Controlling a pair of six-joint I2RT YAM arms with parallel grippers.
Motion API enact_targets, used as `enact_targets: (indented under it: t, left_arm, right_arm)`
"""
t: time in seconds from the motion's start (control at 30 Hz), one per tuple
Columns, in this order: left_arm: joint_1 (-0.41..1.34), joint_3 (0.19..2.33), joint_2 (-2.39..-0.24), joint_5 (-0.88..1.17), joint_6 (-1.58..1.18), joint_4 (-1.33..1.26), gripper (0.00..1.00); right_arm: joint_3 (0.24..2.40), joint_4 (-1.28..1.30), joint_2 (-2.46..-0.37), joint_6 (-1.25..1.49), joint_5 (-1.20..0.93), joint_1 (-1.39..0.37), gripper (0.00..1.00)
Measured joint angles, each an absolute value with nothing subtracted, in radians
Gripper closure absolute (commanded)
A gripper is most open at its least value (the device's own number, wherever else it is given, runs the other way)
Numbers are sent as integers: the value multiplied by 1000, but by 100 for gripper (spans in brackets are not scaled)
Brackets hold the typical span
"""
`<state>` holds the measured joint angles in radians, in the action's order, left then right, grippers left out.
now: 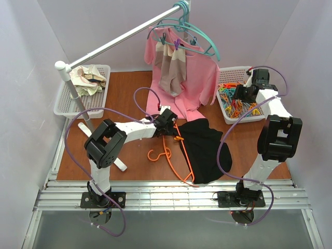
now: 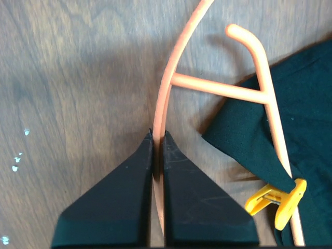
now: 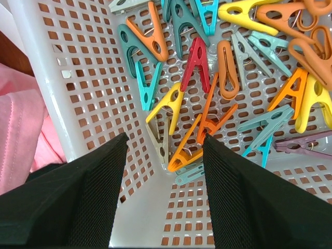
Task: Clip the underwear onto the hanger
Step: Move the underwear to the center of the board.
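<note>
Left wrist shows my left tool (image 2: pixel 158 139) clamped on the hanger (image 2: pixel 218 89), one yellow peg (image 2: pixel 277 199) already on the underwear (image 2: pixel 311 104); right tool (image 3: pixel 165 136) hovers half open and empty above the peg basket (image 3: pixel 78 67), so I judge more pegging is left.

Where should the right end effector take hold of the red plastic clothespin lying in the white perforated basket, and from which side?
Pinch across its two splayed handle legs, coming straight down. The red plastic clothespin lies flat on top of the pile in the white perforated basket, legs spread and pointing toward the open right end effector, so they look freely reachable.
</note>
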<state>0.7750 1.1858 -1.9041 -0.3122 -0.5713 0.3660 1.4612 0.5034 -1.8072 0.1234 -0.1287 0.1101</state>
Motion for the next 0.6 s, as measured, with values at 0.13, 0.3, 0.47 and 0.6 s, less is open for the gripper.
enact_targets:
  t: [0.13,0.3,0.47,0.6]
  left_arm:
    - [774,1204,-1918,-313,-565,367,100]
    - [764,1238,-1945,-317,-561,365,100]
    - [735,1272,-1972,-313,-547,359,100]
    - [694,1322,-2011,-292,-508,343,100]
  right_arm:
    - [1456,504,-1808,123,-134,110,48]
    - [1456,502,-1808,123,-136,110,48]
    - [1456,499,-1813,123,-140,110,48]
    - [1456,499,-1834,124,-147,110,48]
